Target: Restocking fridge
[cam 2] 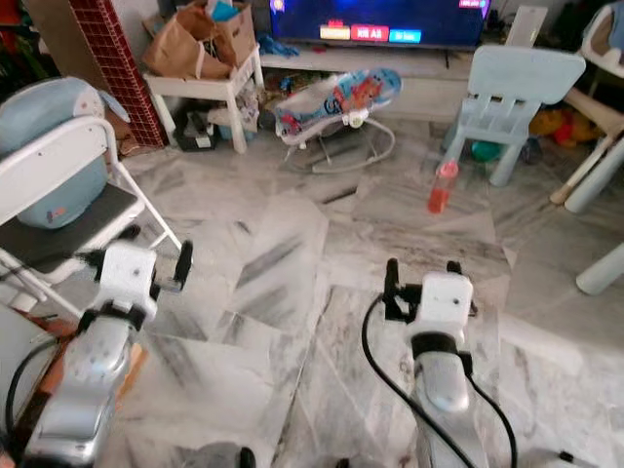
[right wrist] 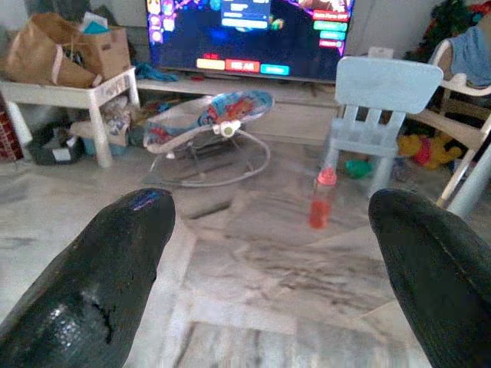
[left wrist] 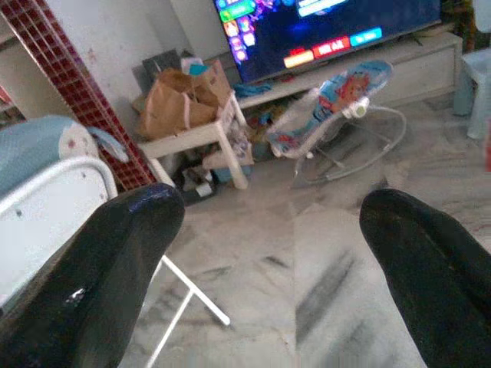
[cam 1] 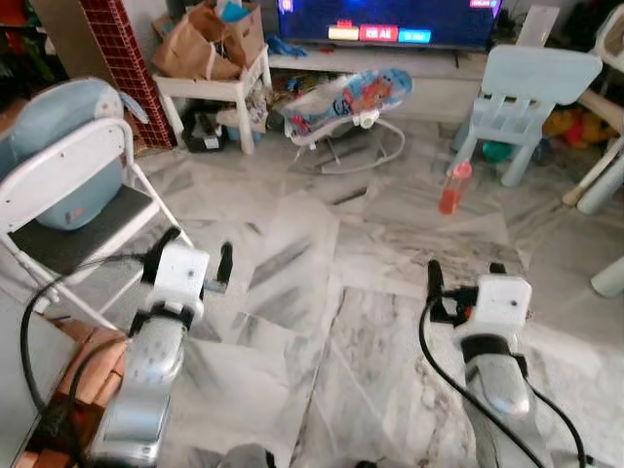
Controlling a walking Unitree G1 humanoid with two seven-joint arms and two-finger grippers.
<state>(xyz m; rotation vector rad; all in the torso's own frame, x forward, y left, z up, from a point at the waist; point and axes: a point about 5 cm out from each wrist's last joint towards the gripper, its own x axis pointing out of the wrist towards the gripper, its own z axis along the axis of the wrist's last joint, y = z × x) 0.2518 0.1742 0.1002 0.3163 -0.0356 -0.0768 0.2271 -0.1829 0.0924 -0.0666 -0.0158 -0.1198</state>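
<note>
left gripper: jaws spread | right gripper: jaws spread | orange bottle: upright on floor

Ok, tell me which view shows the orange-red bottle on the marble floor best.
The right wrist view: the orange-red bottle stands upright, framed between the open right gripper fingers. Both eye views show it smaller, before the pale blue chair; the left wrist view catches only a red sliver.

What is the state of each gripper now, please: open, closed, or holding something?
Left gripper: open, holding nothing, above the marble floor.
Right gripper: open, holding nothing, pointing toward the orange bottle.
</note>
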